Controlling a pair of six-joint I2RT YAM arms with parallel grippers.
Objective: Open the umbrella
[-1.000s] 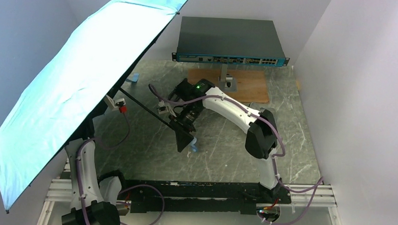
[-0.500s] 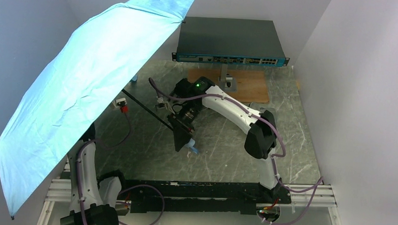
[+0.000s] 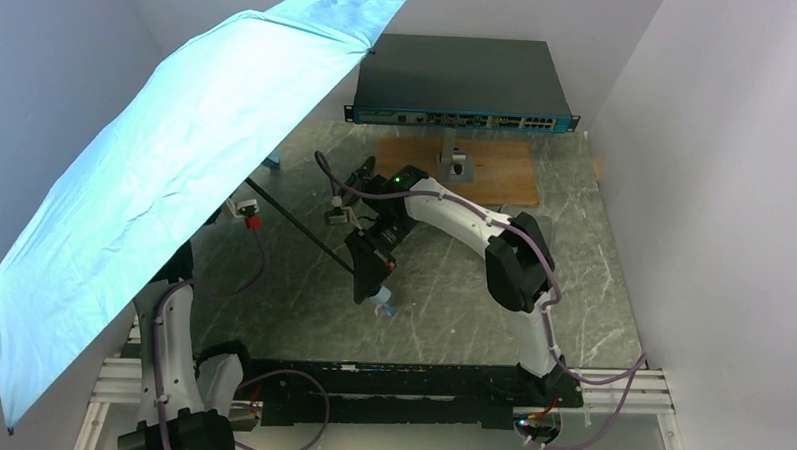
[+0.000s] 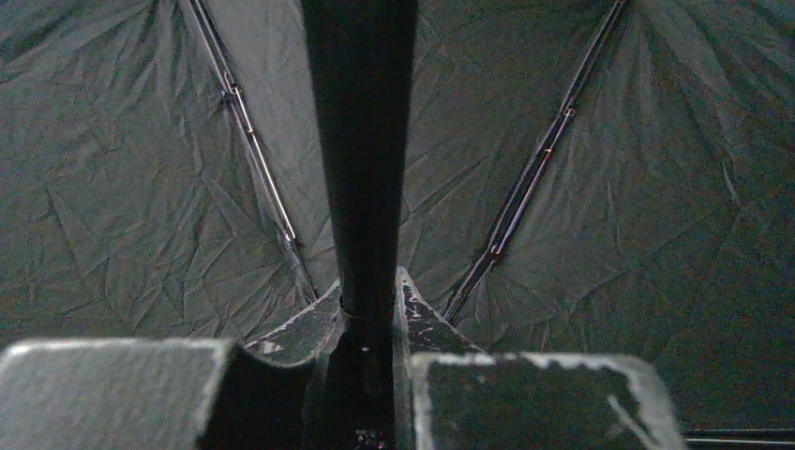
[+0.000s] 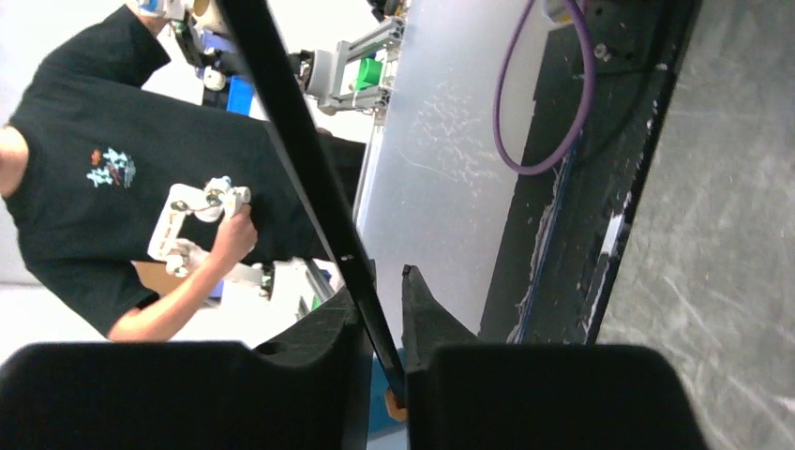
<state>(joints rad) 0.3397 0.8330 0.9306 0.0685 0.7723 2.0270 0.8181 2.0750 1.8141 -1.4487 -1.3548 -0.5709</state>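
The left end effector (image 4: 366,298) was clamped on the black shaft (image 4: 361,141) of the umbrella (image 3: 166,167). The shaft ran straight out from between its fingers toward the black underside of the canopy (image 4: 656,187), and thin metal ribs (image 4: 255,159) fanned away on either side of the fingertips. The right end effector (image 5: 382,286) was closed on a thinner stretch of the same shaft, which crossed slantwise between its fingers. Just below that end effector the pale-blue handle (image 3: 383,306) hung close over the surface (image 3: 453,277); whether it touched could not be told. Outward from both, the sky-blue canopy was spread wide and tilted. It sat well above the right end effector on the left-arm side, and it hid the left one from overhead.

Judged from this, the umbrella looked open or very nearly so. It would probably handle as light but awkward, with a broad soft canopy on springy ribs levering hard on a thin, smooth, telescoping shaft. Fabric and ribs were poor places to hold. The shaft and the stub handle seemed the sound ones, gripped firmly, since the rod could slip or twist.
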